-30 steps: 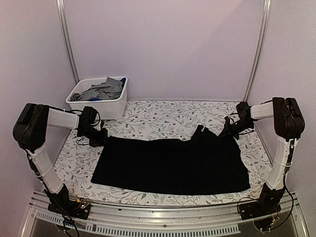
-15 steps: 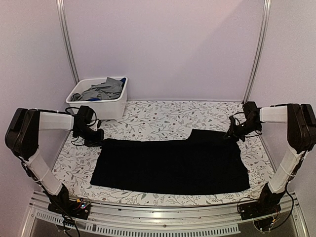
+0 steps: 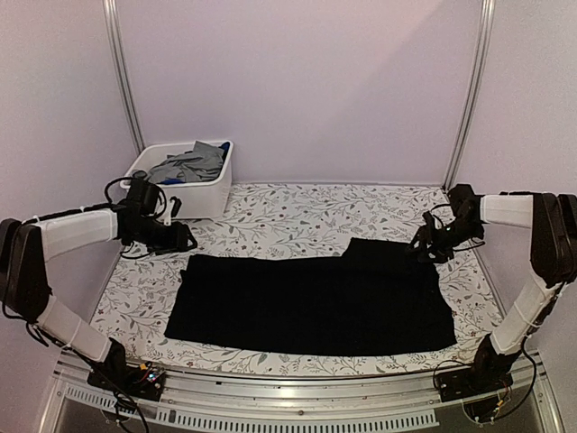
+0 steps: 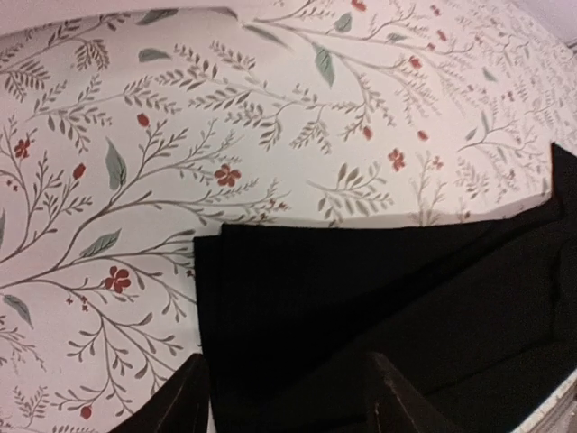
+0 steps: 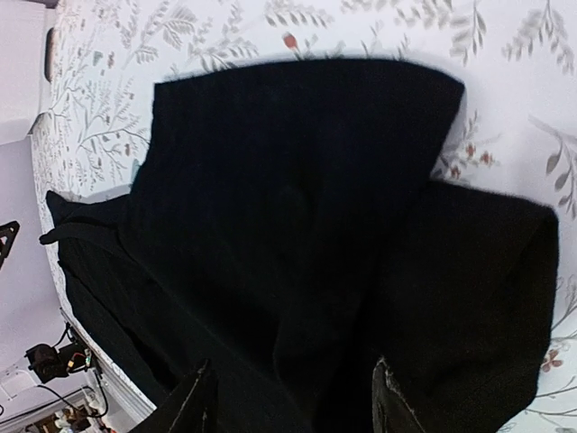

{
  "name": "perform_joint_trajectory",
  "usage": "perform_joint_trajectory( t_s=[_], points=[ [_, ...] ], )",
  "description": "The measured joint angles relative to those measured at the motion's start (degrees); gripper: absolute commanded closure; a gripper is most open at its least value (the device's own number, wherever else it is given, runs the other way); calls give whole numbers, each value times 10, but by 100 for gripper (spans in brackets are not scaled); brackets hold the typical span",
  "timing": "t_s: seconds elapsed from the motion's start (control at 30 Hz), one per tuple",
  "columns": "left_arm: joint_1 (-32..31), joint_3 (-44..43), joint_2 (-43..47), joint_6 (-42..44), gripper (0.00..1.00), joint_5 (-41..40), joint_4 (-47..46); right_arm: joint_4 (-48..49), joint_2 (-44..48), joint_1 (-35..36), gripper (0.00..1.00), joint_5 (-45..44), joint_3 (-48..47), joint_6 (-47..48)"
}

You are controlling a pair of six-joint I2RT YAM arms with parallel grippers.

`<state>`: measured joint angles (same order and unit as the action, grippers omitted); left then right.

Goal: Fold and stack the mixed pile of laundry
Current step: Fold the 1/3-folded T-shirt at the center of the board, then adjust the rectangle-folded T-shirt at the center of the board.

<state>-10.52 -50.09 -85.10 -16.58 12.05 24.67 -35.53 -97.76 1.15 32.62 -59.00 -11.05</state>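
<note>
Black garment (image 3: 311, 302): flat on the table (image 3: 297, 209), folded into a wide dark slab, centred and nearer the front edge.

Left gripper (image 3: 187, 241): fingers spread, nothing between them, sitting at the garment's far left corner. Contact with the cloth: can't tell. The wrist cam shows that corner lying square on the floral cover.

Right gripper (image 3: 422, 250): fingers also spread and empty, at the far right corner. There an extra folded layer sticks out past the far edge of the slab. Wrist cam shows doubled black cloth under the fingers.

White bin (image 3: 219, 191): far left of the table, well apart from the black garment. It holds a crumpled grey garment (image 3: 191, 164) with a bit of blue cloth (image 3: 171, 180) showing under it.
</note>
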Motion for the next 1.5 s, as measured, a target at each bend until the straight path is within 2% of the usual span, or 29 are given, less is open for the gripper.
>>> perform_joint_trajectory(
  t_s=[0.1,0.27,0.4,0.6,0.77,0.87,1.07,1.27,1.5],
  points=[
    [-21,-31,27,10,39,20,-22,-10,12,-4,41,-2,-40,1],
    [-75,-113,-35,20,37,38,-64,-11,-19,-5,41,-12,-155,2],
    [-119,-199,-136,20,37,43,-79,-9,-88,-5,42,-14,-223,5],
    [-189,-398,-332,20,38,40,-85,-18,-179,-5,41,-19,-232,10],
    [-240,-586,-482,16,38,47,-77,-24,-204,-5,41,-26,-233,19],
    [-262,-666,-550,7,38,57,-84,-25,-210,-4,40,-44,-231,16],
    [-289,-681,-601,-12,38,69,-84,-27,-200,-3,39,-90,-221,5],
    [-297,-697,-609,-19,37,70,-84,-35,-200,2,34,-113,-227,-6],
    [-299,-710,-614,-26,37,70,-94,-47,-200,27,35,-176,-236,-7]
  ],
)
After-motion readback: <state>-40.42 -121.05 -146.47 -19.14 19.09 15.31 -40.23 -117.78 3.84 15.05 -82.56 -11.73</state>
